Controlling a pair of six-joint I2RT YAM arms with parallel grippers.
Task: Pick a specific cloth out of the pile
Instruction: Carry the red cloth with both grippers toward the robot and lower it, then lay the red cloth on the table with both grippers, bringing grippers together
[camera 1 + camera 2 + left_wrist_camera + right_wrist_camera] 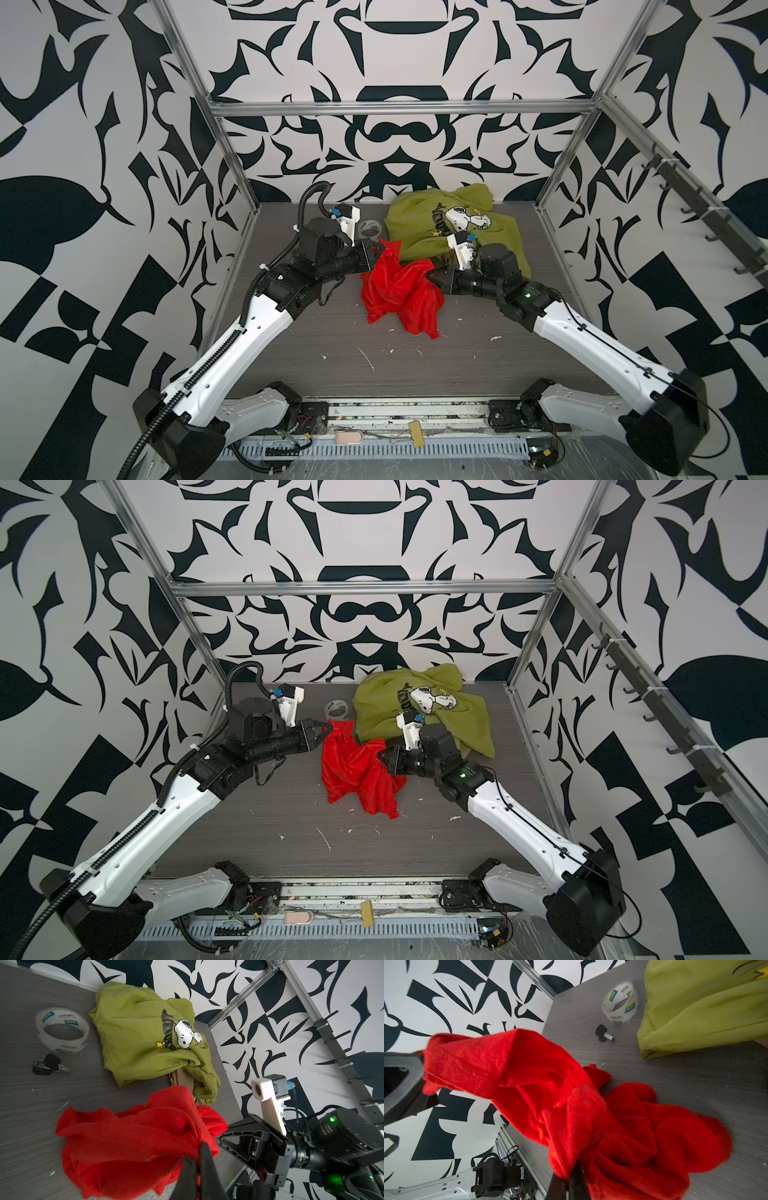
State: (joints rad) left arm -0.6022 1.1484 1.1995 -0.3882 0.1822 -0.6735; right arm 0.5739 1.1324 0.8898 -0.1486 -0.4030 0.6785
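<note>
Just beside the olive-green shirt [415,232], the red cloth [395,291] sags between the left gripper [381,249] and right gripper [429,275], each clamped on a corner, its folds apparently touching the table [332,332].

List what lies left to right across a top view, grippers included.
From the left: left gripper → cloth → right gripper. The tape and shirt overlap these, so they are left out.
</note>
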